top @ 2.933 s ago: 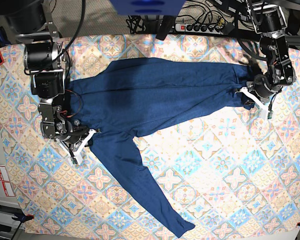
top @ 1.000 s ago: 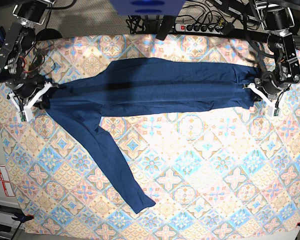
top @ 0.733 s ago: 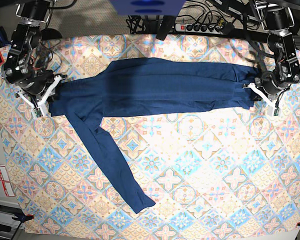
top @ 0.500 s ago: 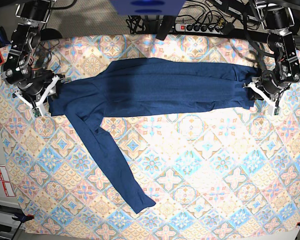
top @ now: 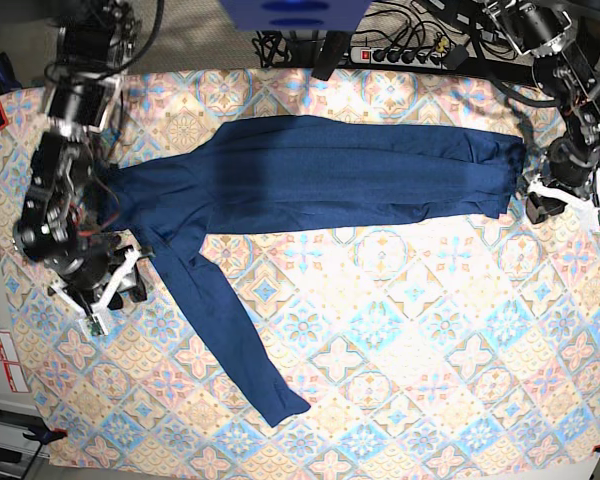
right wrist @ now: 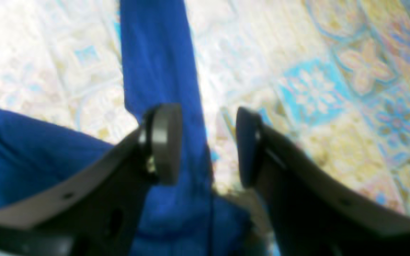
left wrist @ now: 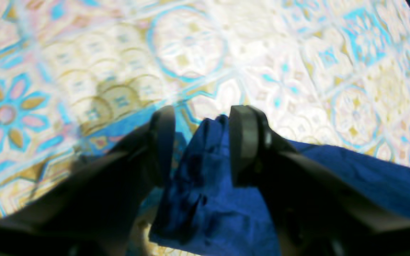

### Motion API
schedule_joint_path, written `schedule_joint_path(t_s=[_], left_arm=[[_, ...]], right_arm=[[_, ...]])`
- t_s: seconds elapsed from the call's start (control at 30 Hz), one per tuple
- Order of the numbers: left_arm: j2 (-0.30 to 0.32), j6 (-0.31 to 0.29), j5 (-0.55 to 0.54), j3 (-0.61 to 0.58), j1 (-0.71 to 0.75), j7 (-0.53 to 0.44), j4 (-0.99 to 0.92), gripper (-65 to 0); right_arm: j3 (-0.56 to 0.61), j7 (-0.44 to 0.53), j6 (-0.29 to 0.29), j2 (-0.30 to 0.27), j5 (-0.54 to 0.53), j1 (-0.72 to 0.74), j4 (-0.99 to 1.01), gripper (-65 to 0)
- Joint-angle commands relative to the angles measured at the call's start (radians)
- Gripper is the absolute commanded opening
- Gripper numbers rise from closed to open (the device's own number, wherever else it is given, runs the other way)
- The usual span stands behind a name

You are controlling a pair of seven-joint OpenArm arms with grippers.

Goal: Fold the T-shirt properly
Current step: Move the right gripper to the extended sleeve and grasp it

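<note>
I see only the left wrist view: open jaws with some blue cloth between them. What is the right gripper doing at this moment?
Observer: The right gripper is open and pinches nothing. One sleeve of the T-shirt runs under its jaws.
Operator: How does the whole shirt lie?
Observer: In the base view it is one long band across the tablecloth, and that sleeve slants away from the band toward the near edge.
Operator: Where is my left gripper along the band?
Observer: The left gripper is at the band's far end, opposite the sleeve, right by its edge.
</note>
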State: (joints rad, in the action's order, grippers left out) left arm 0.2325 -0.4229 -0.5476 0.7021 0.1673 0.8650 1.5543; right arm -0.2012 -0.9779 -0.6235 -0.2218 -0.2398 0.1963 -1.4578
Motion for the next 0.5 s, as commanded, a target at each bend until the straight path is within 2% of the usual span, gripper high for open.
schedule_joint_path(t_s=[0.0, 0.23, 0.47], left_arm=[[0.014, -0.006, -0.039, 0.001, -0.008, -0.017, 0.019, -40.5], [0.012, -0.006, -0.102, 0.001, -0.001, 0.023, 0.019, -40.5], [0.012, -0.006, -0.182, 0.003, 0.016, 0.036, 0.019, -40.6]], right_arm=[[0.012, 0.017, 0.004, -0.018, 0.003, 0.038, 0.039, -40.2], [0.150, 0.179, 0.004, -0.018, 0.003, 0.180, 0.343, -40.2], [0.194, 0.345, 0.004, -0.018, 0.003, 0.317, 0.647, -40.2]])
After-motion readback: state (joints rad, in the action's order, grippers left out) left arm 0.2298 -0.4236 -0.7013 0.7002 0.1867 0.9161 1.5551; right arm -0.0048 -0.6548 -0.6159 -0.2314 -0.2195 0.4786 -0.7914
